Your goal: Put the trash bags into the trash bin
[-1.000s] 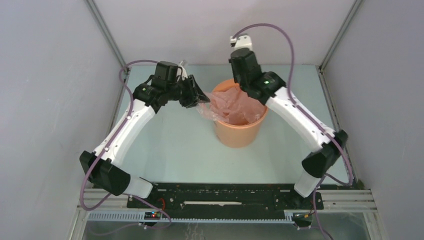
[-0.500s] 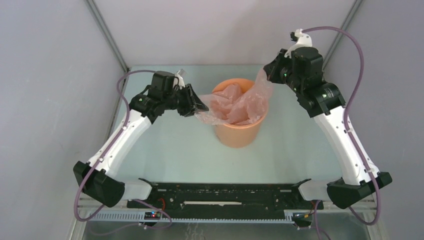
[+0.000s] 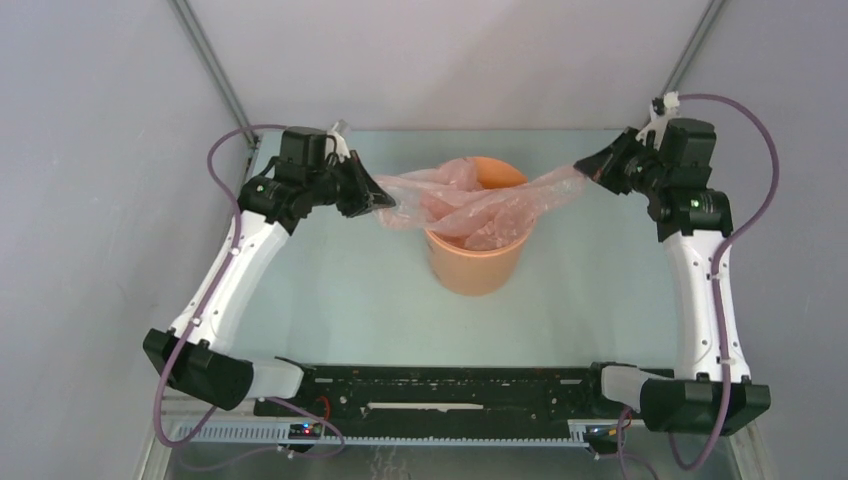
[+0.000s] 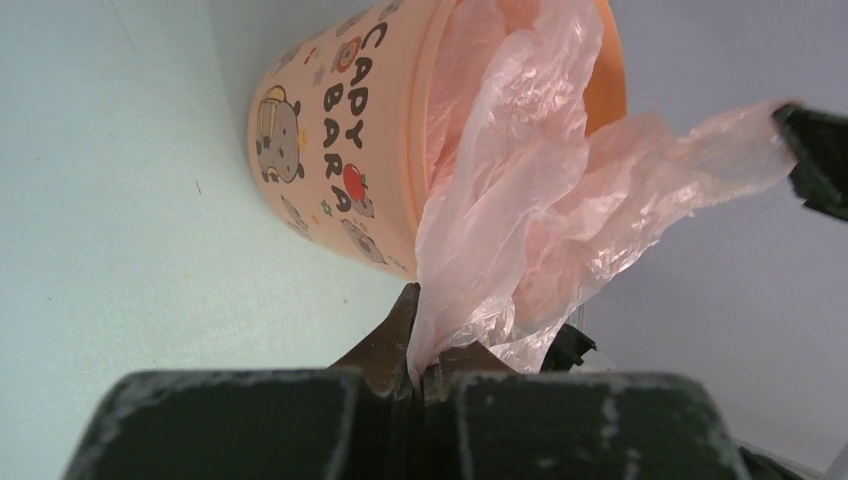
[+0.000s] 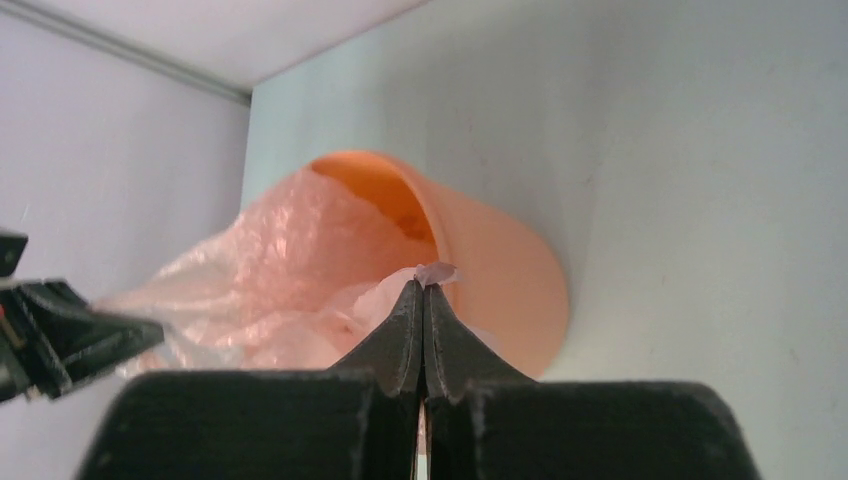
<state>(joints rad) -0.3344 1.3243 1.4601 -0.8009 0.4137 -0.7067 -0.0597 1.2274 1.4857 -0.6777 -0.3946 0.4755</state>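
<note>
The orange trash bin (image 3: pixel 475 262) stands upright mid-table, with cartoon print on its side in the left wrist view (image 4: pixel 330 150). The pale-pink trash bag (image 3: pixel 480 205) lies stretched across the bin's mouth, its middle sagging inside. My left gripper (image 3: pixel 385 200) is shut on the bag's left edge (image 4: pixel 470 260), left of the bin. My right gripper (image 3: pixel 585 168) is shut on the bag's right end (image 5: pixel 437 272), right of the bin and above the table. The bin also shows in the right wrist view (image 5: pixel 490 270).
Grey enclosure walls stand at left, right and back, with metal corner posts (image 3: pixel 215 80). The pale green table (image 3: pixel 340 290) lies around the bin. The black base rail (image 3: pixel 440 390) runs along the near edge.
My right gripper swung from over the bin out to the far right, pulling the bag's end out and stretching it taut. My left gripper drew back a little left with its edge.
</note>
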